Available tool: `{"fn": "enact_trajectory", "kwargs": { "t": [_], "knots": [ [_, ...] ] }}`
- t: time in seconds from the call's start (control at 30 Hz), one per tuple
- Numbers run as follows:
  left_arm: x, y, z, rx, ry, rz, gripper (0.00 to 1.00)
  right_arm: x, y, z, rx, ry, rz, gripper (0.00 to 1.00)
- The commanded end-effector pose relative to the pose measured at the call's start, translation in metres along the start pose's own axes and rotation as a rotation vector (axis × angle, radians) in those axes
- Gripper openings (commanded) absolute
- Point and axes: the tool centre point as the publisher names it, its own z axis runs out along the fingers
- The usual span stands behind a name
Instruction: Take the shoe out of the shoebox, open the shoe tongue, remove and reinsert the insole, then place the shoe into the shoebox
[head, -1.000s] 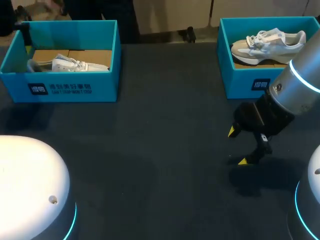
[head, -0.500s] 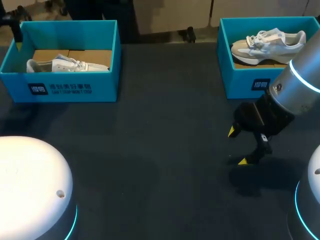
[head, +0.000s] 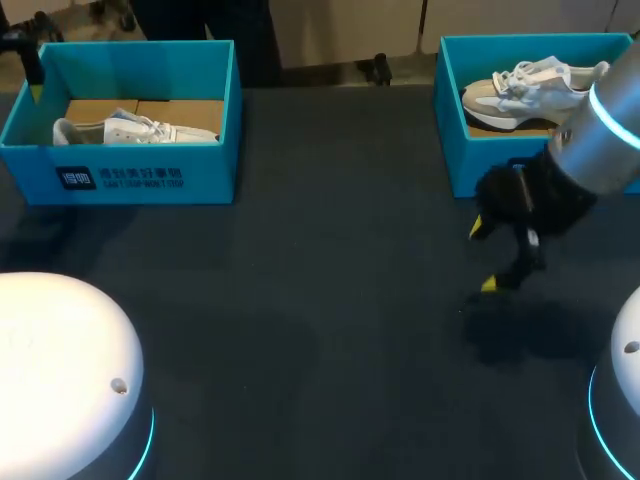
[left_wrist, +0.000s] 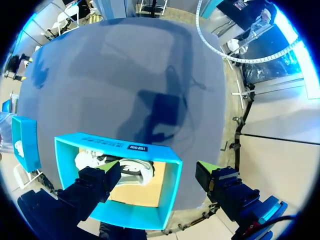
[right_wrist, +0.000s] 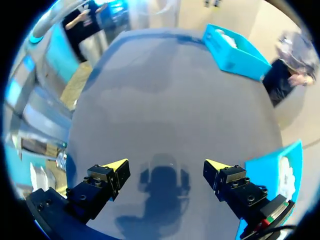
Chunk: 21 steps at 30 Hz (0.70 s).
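Well, right pincer (head: 483, 256) gapes wide and empty above the table (head: 330, 300)

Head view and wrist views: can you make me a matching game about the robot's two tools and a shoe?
Things:
1. left tool
2. right tool
3. beige and white shoe

Places:
A. inside the right shoebox
B. open, with the left shoebox ahead of it
C. open, over the bare table in front of the right shoebox

Pairs: 1-B, 2-C, 3-A
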Motion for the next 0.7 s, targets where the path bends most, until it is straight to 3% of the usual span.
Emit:
{"fn": "enact_trajectory", "kwargs": {
  "t": [0.03, 0.1, 0.2, 0.57, 0.7],
  "knots": [
    [0.0, -0.001, 0.0, -0.001, 0.002, 0.001, 1.0, -0.036, 0.011, -0.029, 0.096, -0.001, 0.088, 1.0],
    [0.0, -0.001, 0.0, -0.001, 0.002, 0.001, 1.0, -0.055, 0.006, -0.051, 0.156, -0.043, 0.138, 1.0],
    [0.0, -0.001, 0.0, -0.001, 0.002, 0.001, 1.0, -0.069, -0.003, -0.07, 0.159, -0.057, 0.151, 1.0],
    [0.0, -0.001, 0.0, -0.001, 0.002, 0.001, 1.0, -0.069, -0.003, -0.07, 0.159, -0.057, 0.151, 1.0],
    [0.0, -0.001, 0.0, -0.001, 0.002, 0.001, 1.0, -0.11, -0.025, -0.076, 0.198, -0.069, 0.365, 1.0]
  ]
}}
